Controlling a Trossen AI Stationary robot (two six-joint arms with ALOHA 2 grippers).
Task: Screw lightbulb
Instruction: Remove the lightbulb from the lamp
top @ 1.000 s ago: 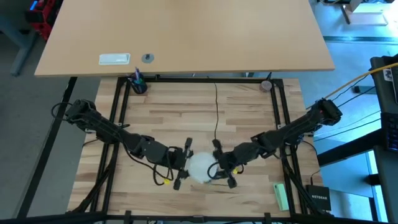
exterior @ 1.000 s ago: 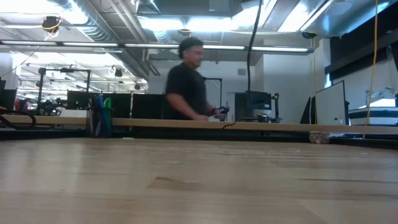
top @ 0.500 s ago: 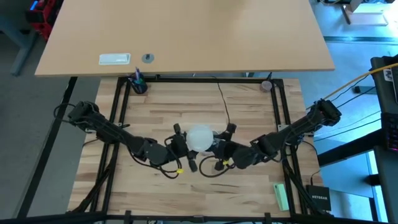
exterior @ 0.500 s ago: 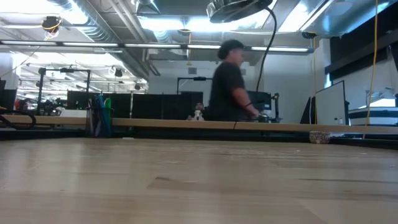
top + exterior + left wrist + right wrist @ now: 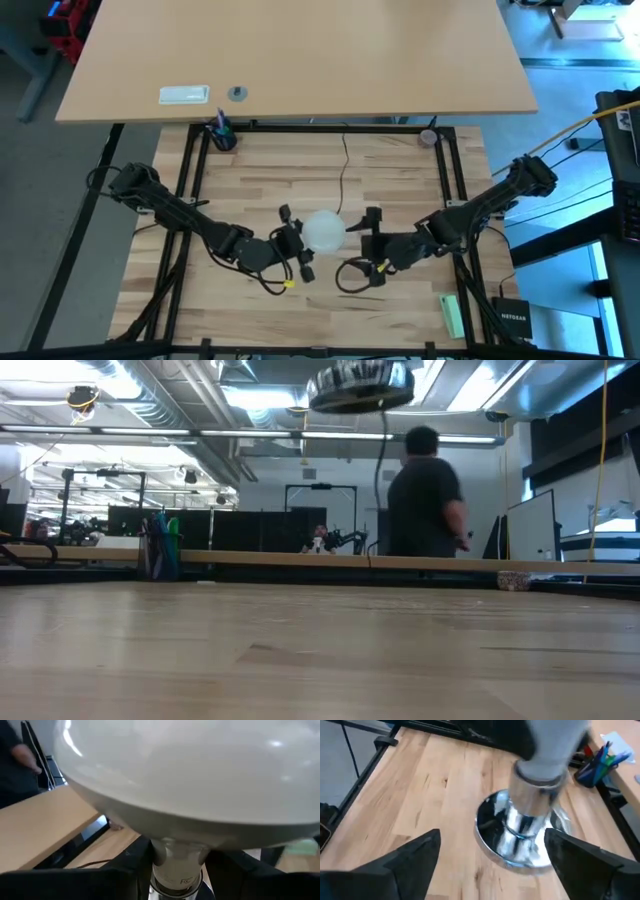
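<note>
A: From overhead, where is the lightbulb (image 5: 324, 230)?

B: Near the middle of the slatted table (image 5: 400, 175), between the two arms. The left gripper (image 5: 294, 241) sits against its left side. The right gripper (image 5: 372, 244) is just to its right, with a gap between them. A thin black cord (image 5: 342, 172) runs from there toward the far edge.

A: And the level view across the table?

B: A round silver socket (image 5: 360, 384) hangs at the top with the cord dropping behind it. A person in a dark shirt (image 5: 426, 495) stands beyond the far desk (image 5: 300, 559). Neither gripper shows there.

A: The left wrist camera?

B: The bulb's white dome (image 5: 200, 770) fills most of the picture, and its neck (image 5: 179, 862) runs down between the arm's dark fingers (image 5: 125, 870), which are closed on it.

A: The right wrist camera?

B: The socket (image 5: 522, 827) stands over the wood, blurred, with a silvery stem rising from its round plate. The right fingers (image 5: 410, 857) are spread wide on either side and grip nothing. A cup of pens (image 5: 598, 762) stands at the far edge.
</note>
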